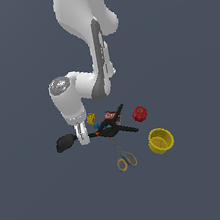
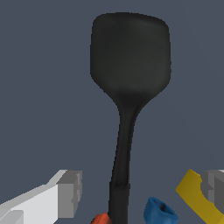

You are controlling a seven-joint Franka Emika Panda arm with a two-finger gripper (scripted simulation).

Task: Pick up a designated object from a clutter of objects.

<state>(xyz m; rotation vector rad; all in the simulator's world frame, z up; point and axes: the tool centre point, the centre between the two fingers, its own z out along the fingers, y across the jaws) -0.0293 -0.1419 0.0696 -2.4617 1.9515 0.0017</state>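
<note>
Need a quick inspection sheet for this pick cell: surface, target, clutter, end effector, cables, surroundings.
Surface: plain dark floor, no markings.
Job's thing: black spatula lies flat, head towards the exterior view's left, handle running under the clutter.
Clutter: black clamp, orange-handled scissors, yellow cup, red fruit, small box, small yellow piece.
End effector: open, fingers either side of the spatula handle, not touching.
Cables: nothing seen.
Surroundings: nothing seen.

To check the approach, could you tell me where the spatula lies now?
The spatula lies at the exterior view's left of the clutter, beside the clamp.
</note>
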